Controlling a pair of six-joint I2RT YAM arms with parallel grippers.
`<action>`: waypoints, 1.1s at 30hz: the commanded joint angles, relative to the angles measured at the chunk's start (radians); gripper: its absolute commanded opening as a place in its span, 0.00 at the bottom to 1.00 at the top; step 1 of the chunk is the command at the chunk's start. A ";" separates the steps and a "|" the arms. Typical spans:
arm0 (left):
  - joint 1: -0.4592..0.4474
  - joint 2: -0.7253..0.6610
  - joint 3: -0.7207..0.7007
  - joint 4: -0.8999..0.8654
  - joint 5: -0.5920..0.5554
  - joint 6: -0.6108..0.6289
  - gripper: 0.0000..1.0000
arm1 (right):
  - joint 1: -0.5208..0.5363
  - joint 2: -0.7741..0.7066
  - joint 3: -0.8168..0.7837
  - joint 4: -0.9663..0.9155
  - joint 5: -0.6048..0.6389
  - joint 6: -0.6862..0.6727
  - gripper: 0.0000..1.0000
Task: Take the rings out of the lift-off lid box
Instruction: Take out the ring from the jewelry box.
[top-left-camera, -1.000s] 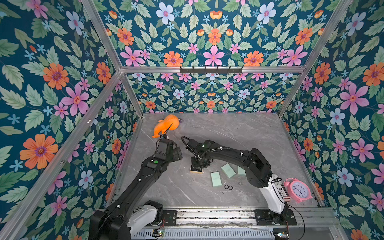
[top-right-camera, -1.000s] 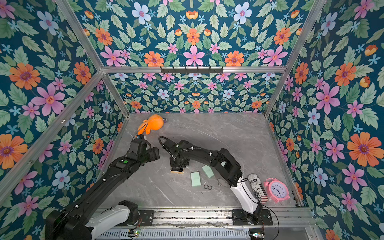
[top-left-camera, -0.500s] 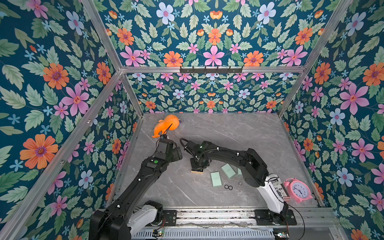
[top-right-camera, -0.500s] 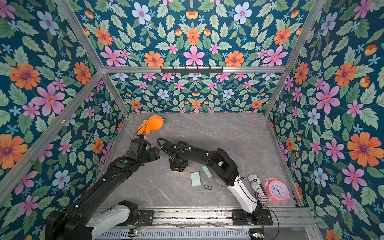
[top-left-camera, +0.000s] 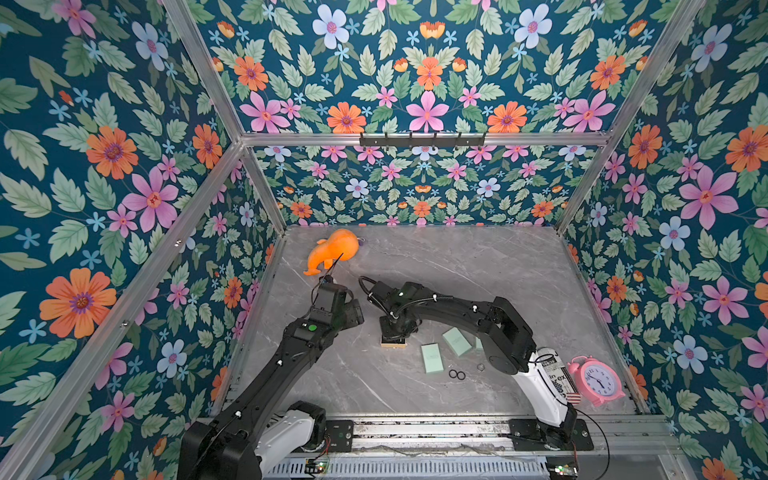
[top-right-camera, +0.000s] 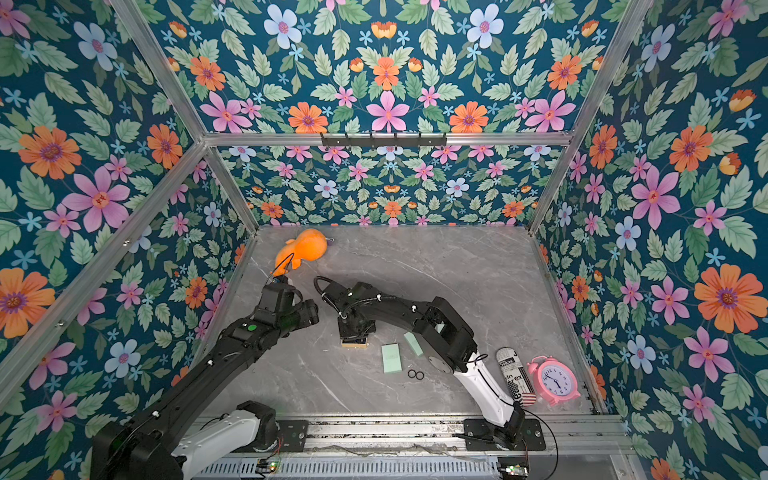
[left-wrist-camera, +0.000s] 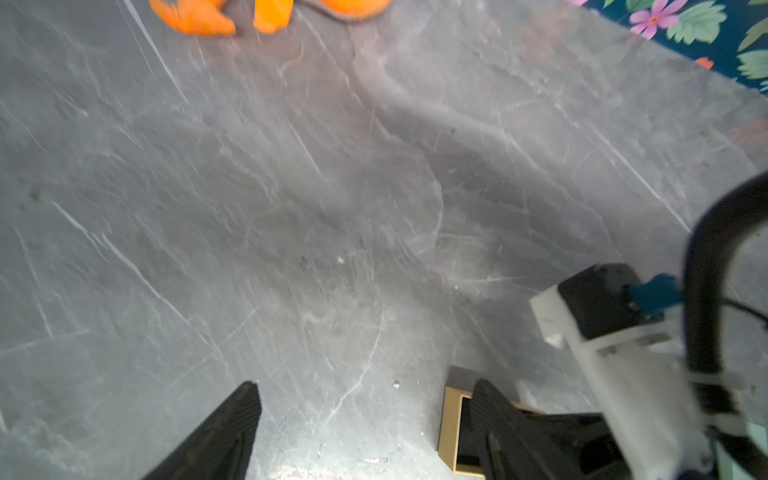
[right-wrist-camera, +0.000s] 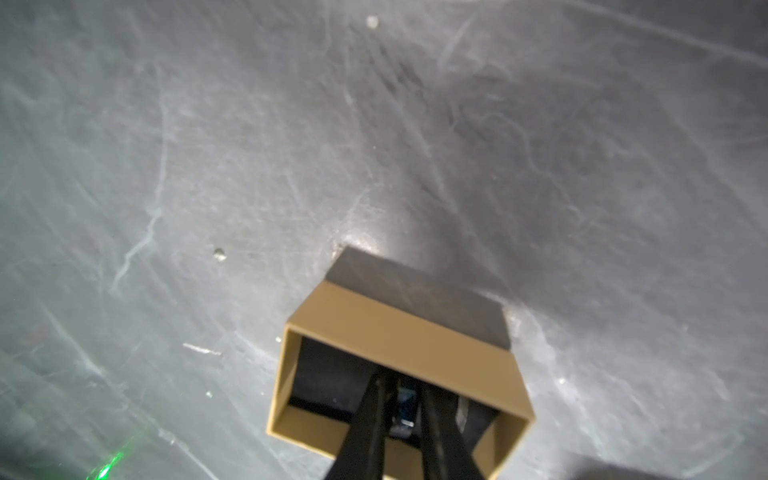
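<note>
The lift-off lid box (top-left-camera: 392, 343) (top-right-camera: 354, 342) is tan with a dark inside and stands open at mid-table. My right gripper (right-wrist-camera: 402, 388) (top-left-camera: 393, 337) reaches down into the box (right-wrist-camera: 399, 336). Its jaws are nearly together on a small silvery ring (right-wrist-camera: 405, 409). To the right, two black rings (top-left-camera: 457, 375) (top-right-camera: 415, 374) and a silvery ring (top-left-camera: 481, 367) lie on the table. My left gripper (left-wrist-camera: 368, 415) (top-left-camera: 354, 312) hangs open and empty just left of the box (left-wrist-camera: 451, 428).
Mint-green flat pieces (top-left-camera: 432, 358) (top-left-camera: 456, 341) lie right of the box. An orange plush toy (top-left-camera: 334, 251) sits at the back left. A pink alarm clock (top-left-camera: 598, 380) and a newsprint can (top-left-camera: 555, 374) stand at the front right. Floral walls enclose the table.
The right gripper's jaws have drawn together inside the box. The left jaws have narrowed slightly. Both arms have barely shifted.
</note>
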 joint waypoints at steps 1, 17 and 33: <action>-0.007 -0.009 -0.044 0.019 0.075 -0.099 0.82 | 0.001 -0.017 -0.001 -0.014 0.001 -0.008 0.14; -0.254 0.004 -0.184 0.154 0.049 -0.303 0.72 | 0.001 -0.056 -0.073 0.039 -0.035 -0.028 0.10; -0.306 0.067 -0.260 0.280 0.062 -0.358 0.56 | 0.001 -0.081 -0.121 0.097 -0.103 -0.031 0.07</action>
